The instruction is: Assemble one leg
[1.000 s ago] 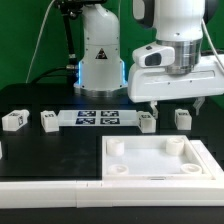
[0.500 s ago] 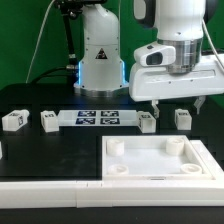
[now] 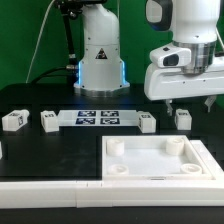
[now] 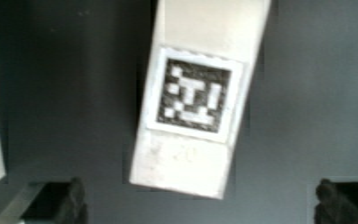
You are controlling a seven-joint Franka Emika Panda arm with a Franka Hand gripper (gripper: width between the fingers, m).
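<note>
Shifted toward the exterior view's right since a second ago, the gripper (image 3: pixel 190 101) hangs with jaws spread wide above the leg (image 3: pixel 182 117). That leg lies loose on the black table (image 3: pixel 40 100), just beyond the white tray (image 3: pixel 160 160). The wrist view frames it between the fingers (image 4: pixel 55 200), probably lining up a grasp.

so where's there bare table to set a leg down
Bare black table lies on the exterior view's left of the white tray, nearer the camera than the marker board. Crowded: the back row, where other legs flank that board and the open gripper hangs over the leg farthest to that view's right.
</note>
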